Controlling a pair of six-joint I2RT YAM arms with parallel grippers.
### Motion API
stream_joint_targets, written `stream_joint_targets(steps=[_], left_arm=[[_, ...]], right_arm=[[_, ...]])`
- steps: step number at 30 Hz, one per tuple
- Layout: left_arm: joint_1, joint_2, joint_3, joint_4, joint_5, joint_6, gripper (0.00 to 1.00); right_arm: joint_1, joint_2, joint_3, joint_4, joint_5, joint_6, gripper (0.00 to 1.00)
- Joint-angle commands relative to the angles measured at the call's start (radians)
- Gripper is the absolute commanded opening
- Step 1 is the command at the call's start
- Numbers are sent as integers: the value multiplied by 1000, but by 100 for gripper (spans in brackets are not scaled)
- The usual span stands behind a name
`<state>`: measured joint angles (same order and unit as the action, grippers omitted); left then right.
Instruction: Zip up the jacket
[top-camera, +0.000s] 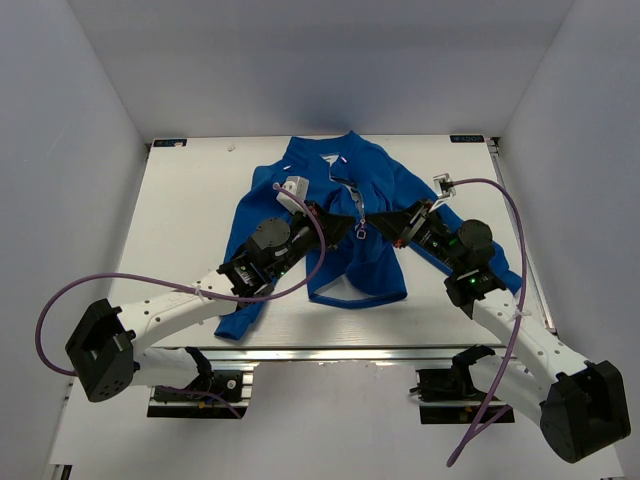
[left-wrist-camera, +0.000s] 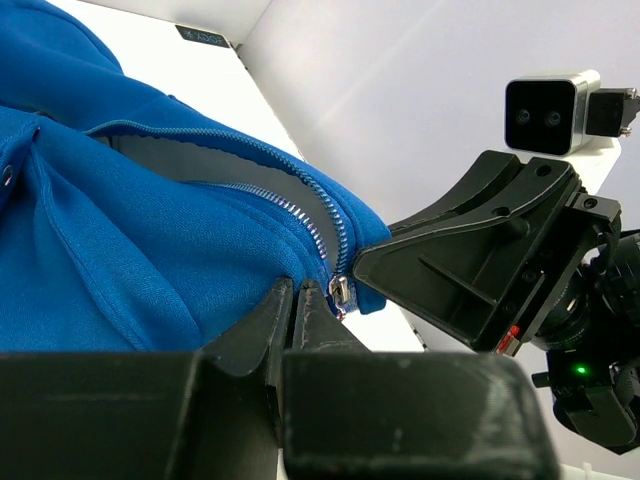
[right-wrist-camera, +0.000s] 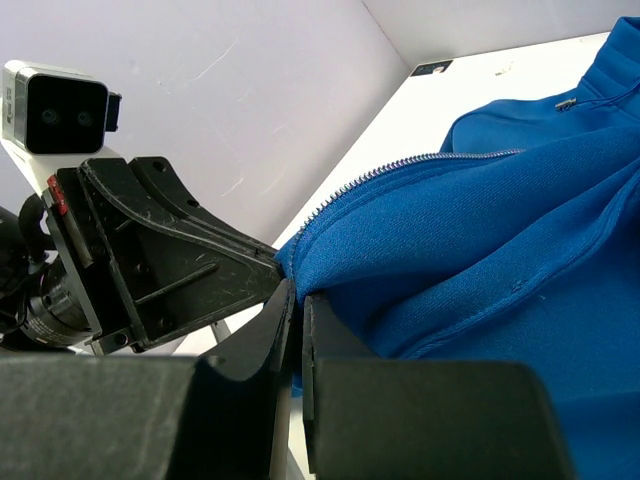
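Jacket (top-camera: 378, 268) is soft royal-blue fleece, matte and a bit rumpled, spread on the smooth white table (top-camera: 190, 200). Its long axis runs collar-far, hem-near, so the zipper line passes right between the two sets of jaws. Left gripper (left-wrist-camera: 295, 288) and right gripper (right-wrist-camera: 297, 292) meet tip to tip mid-front, both squeezed down to a thin slit on the fleece edge by the zipper. The shiny metal slider (left-wrist-camera: 342, 293) sits right at the left tips, and the silver teeth (left-wrist-camera: 290, 205) curve away beyond them. There's bare tabletop outboard of each gripper, then pale walls (top-camera: 90, 120).
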<state>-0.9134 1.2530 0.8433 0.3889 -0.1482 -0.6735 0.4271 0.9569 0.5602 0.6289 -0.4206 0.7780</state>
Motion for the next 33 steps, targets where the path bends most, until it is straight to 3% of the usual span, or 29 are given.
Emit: stream_joint_targets(steps=[1,24,33], left_arm=[[-2,-17,-4,42,38,-6,0],[-2,-4,13,-56,317,153,0],[-4,31,28,-179,406,183,0]], right_arm=[[6,-1,58,86,-1,9,0],[6,29,105,40,-12,-29,0],[6,28,145,-159,-30,-128,0]])
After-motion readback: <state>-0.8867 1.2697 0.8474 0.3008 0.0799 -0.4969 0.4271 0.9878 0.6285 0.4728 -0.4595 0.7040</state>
